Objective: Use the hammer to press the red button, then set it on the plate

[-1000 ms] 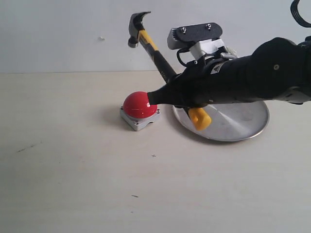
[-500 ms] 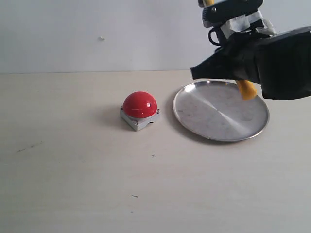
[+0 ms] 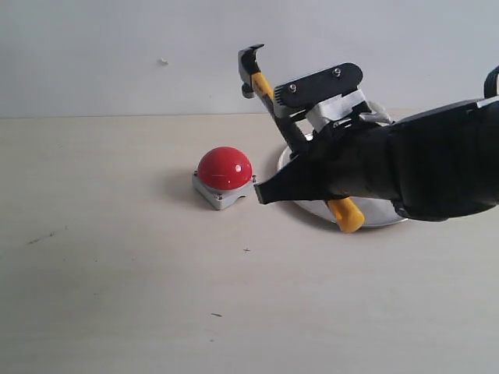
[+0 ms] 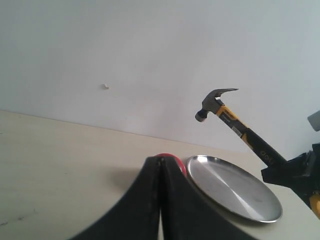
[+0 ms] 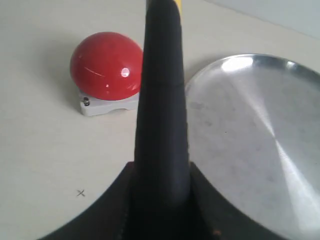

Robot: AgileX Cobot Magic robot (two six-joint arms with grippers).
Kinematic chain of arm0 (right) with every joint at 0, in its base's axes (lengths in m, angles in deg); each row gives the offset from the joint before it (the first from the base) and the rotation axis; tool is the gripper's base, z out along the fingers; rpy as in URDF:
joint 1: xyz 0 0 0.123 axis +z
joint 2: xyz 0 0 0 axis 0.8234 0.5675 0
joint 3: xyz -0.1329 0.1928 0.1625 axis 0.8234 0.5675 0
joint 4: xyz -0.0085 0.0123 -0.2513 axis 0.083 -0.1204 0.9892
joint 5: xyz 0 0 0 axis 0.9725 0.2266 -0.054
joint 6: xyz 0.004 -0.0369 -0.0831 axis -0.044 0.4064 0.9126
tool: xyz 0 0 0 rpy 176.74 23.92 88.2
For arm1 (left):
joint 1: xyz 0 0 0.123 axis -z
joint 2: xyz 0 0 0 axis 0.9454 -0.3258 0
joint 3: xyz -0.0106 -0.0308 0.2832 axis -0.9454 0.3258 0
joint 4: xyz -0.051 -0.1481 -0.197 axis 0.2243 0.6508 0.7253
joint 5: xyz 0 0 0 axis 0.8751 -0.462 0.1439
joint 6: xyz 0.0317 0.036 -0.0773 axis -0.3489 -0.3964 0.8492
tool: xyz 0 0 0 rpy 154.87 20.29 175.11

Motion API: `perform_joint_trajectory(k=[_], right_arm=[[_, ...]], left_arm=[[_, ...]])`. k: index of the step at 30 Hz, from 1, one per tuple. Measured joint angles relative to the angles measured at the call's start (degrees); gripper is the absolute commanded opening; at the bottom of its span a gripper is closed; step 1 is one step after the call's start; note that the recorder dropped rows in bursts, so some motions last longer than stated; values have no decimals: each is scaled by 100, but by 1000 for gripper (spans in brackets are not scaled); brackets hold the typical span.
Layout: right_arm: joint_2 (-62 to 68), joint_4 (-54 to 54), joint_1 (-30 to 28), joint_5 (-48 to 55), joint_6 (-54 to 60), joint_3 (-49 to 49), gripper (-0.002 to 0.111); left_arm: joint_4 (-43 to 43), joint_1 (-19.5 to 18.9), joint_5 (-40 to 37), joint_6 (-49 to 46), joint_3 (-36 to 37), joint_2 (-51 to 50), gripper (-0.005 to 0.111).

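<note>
My right gripper (image 3: 269, 188) is shut on the black handle of the hammer (image 3: 274, 105). The hammer slants up and left, its dark head high above the gap between button and plate and its yellow end cap low in front of the plate. The red button (image 3: 224, 167) sits on its grey base just left of the gripper's tip, apart from it. The silver plate (image 3: 382, 219) is mostly hidden behind my right arm. The right wrist view shows the handle (image 5: 160, 100) between button (image 5: 106, 65) and plate (image 5: 250, 140). My left gripper (image 4: 160, 165) is shut and holds nothing; the exterior view does not show it.
In the left wrist view the plate (image 4: 232, 187) lies past the closed fingers, with the hammer (image 4: 240, 131) raised over it and the red button (image 4: 178, 163) peeking out behind the fingers. Bare light table stretches left of and in front of the button. A pale wall stands behind.
The right arm swung the hammer up high over the plate half a second ago and has now come back down, its tip again close beside the button. Button and plate have not moved.
</note>
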Motion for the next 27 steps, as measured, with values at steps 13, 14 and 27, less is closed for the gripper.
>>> perform_joint_trajectory(k=[13,14,27], right_arm=[[-2,57,46,768,-509,563,0],[-2,57,46,779,-523,563,0],[488,68,46,828,-659,226,0]], left_arm=[[0,0,0,0,0,0,0],[0,0,0,0,0,0,0],[0,0,0,0,0,0,0]])
